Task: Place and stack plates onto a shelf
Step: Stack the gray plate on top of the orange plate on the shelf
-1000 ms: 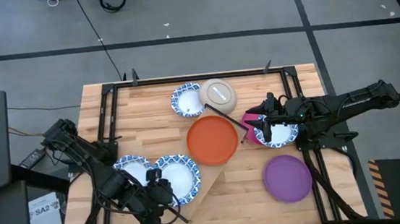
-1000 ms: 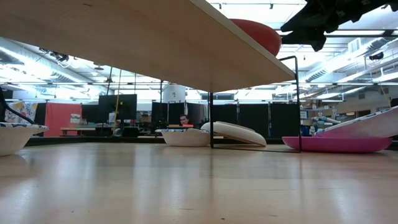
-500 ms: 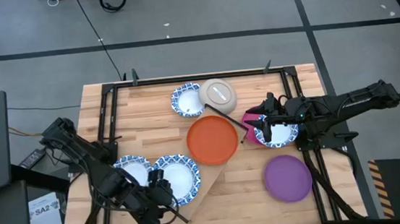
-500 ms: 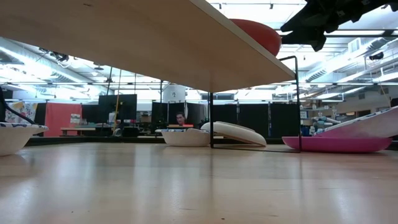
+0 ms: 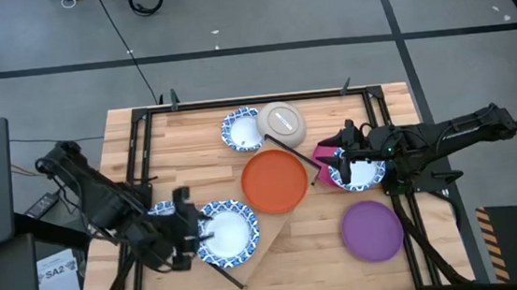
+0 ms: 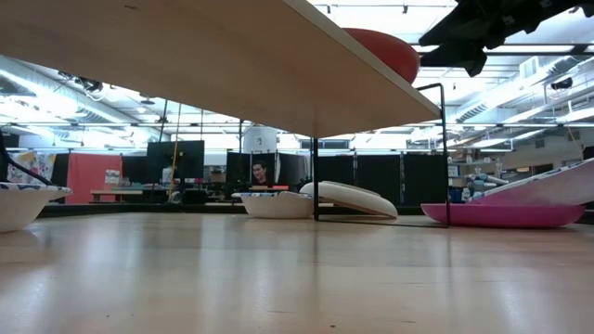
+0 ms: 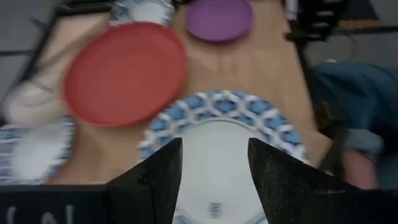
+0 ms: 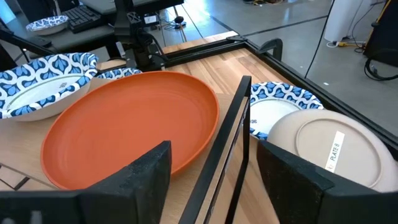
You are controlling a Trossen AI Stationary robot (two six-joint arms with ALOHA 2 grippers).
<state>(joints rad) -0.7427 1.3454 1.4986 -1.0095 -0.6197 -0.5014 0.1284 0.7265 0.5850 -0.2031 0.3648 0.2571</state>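
Observation:
My left gripper (image 5: 200, 232) (image 7: 214, 171) is open at the left rim of a white plate with a blue patterned rim (image 5: 229, 232) (image 7: 217, 155); its fingers stand apart over the plate and touch nothing that I can see. This plate lies on the near-left end of the light-wood shelf (image 5: 269, 240). The orange plate (image 5: 275, 181) (image 8: 130, 124) sits on the shelf farther along. My right gripper (image 5: 337, 168) (image 8: 217, 180) is open beside the orange plate, above a blue-rimmed plate (image 5: 362, 173) that leans on the magenta plate (image 5: 328, 151) (image 6: 501, 214).
Another blue-rimmed plate (image 5: 165, 211) lies on the table left of the shelf. At the far side lie a blue-rimmed plate (image 5: 240, 131) and an upturned beige plate (image 5: 282, 120). The purple plate (image 5: 373, 230) lies near the right edge. Black shelf rods (image 8: 227, 143) stand close to my right gripper.
My left arm has swung toward the table's left and far side, and its gripper has moved from the near edge of the blue-rimmed plate to its left rim, turning as it went. The plate has stayed on the shelf.

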